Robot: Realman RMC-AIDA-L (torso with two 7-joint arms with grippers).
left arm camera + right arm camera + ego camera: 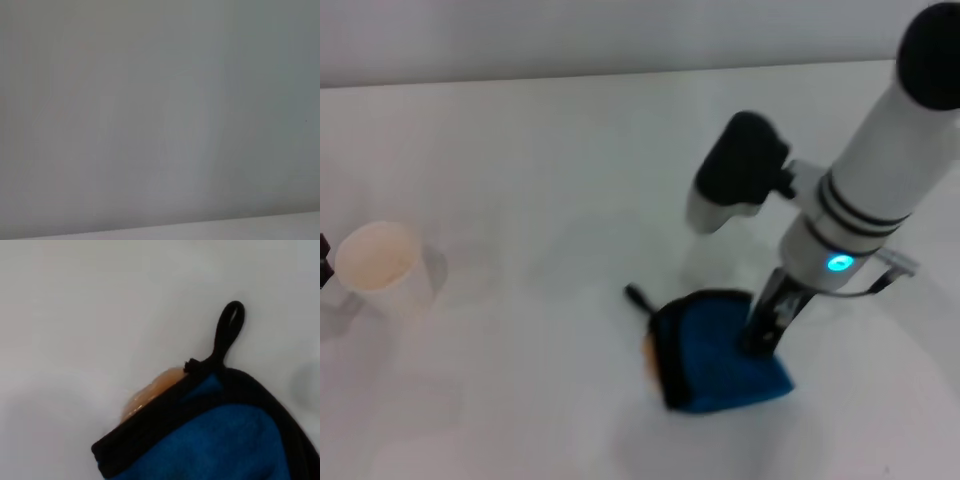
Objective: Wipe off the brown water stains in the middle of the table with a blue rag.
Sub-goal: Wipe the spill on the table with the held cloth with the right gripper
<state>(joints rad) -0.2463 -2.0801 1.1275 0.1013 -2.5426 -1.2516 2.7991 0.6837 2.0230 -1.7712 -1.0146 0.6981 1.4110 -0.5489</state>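
The blue rag (715,365) lies bunched on the white table (570,150), its black loop tab (638,296) pointing left and away from me. My right gripper (760,330) comes down from the right and is shut on the rag's right part, pressing it to the table. A small patch of the brown water stains (648,352) shows at the rag's left edge; the rest is hidden under the cloth. The right wrist view shows the rag (225,440), its loop (227,330) and the stain (150,390) against the black trim. My left gripper (323,260) is a dark sliver at the left edge.
A white paper cup (380,265) stands at the far left, beside the left gripper. The left wrist view shows only a plain pale surface (160,120).
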